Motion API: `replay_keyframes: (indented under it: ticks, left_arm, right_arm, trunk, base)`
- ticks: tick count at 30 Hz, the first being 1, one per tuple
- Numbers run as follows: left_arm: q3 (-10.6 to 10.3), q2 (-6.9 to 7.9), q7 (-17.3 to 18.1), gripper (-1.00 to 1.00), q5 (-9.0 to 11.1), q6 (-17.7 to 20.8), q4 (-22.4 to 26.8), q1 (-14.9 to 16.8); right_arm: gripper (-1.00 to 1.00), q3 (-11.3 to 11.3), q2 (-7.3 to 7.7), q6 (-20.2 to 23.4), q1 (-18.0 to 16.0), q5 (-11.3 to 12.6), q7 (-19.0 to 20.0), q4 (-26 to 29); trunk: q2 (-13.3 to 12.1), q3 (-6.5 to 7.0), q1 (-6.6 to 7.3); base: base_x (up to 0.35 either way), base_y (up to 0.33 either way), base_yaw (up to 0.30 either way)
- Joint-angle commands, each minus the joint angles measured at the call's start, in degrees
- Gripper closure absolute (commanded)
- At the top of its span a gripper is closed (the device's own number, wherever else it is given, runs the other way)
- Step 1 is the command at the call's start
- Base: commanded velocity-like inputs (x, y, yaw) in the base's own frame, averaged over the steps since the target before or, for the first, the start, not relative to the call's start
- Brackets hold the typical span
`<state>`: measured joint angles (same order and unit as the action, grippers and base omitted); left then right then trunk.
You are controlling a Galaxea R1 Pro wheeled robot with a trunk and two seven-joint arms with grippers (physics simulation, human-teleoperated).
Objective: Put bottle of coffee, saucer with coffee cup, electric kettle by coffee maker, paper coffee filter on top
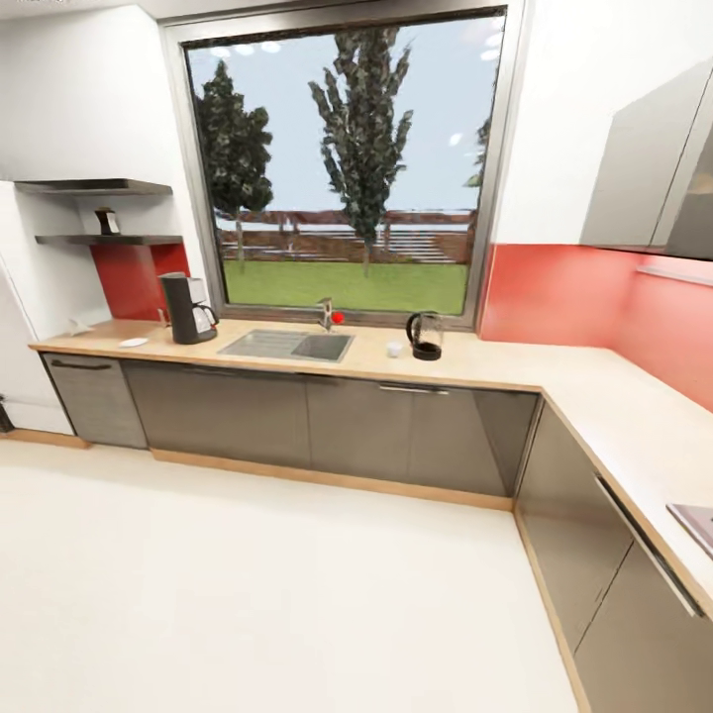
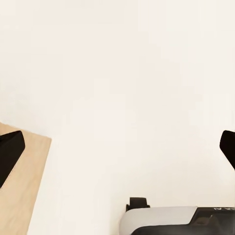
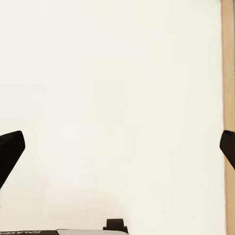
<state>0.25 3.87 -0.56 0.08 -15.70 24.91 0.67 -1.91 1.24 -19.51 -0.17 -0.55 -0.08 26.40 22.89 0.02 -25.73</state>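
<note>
The head view looks across a pale floor (image 1: pixel 248 594) to an L-shaped counter (image 1: pixel 495 366) under a big window (image 1: pixel 347 168). The coffee maker (image 1: pixel 186 308) stands on the counter at the left, left of the sink (image 1: pixel 287 345). Just left of it, nearer the counter's edge, lies a white saucer (image 1: pixel 133 343), and farther left sits a small white object (image 1: pixel 77 326) too small to identify. Right of the sink, past the tap (image 1: pixel 327 315), a small white cup (image 1: pixel 394 349) stands just beside the black kettle (image 1: pixel 426 336), both well apart from the coffee maker. On the lower of two wall shelves (image 1: pixel 109 239) at the far left stands a dark item (image 1: pixel 107 222), probably the coffee bottle, though it is too small to be sure.

In the left wrist view the left gripper (image 2: pixel 117 152) is released, its dark fingertips (image 2: pixel 10 152) spread wide over the floor, with a wood strip at one edge and part of the robot's base (image 2: pixel 171 220) showing. In the right wrist view the right gripper (image 3: pixel 117 154) is likewise spread wide and holds nothing, above the floor.
</note>
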Motion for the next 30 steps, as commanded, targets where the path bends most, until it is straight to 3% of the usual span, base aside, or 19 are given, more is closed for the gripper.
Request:
replay_keyframes:
  ticks: [1, 18, 30]
  left_arm:
    - [0.0, -0.01, -0.1, -1.00, 0.0, -0.2, -0.1, 0.0]
    - [0.0, -0.01, -0.1, -1.00, 0.0, -0.2, -0.1, 0.0]
    - [0.0, -0.01, -0.1, -1.00, 0.0, -0.2, -0.1, 0.0]
  right_arm:
    - [-1.00, -0.1, -0.01, -0.2, 0.0, -0.1, 0.0, 0.0]
    - [-1.00, 0.0, -0.01, -0.2, 0.0, -0.1, 0.0, 0.0]
    - [-1.00, 0.2, 0.15, -0.2, 0.0, -0.1, 0.0, 0.0]
  trunk:
    - [0.0, -0.02, -0.05]
    - [0.0, -0.02, -0.05]
    - [0.0, -0.02, -0.05]
  base:
    - [0.335, 0.000, 0.264]
    - [0.334, 0.000, 0.269]
    - [0.334, 0.000, 0.036]
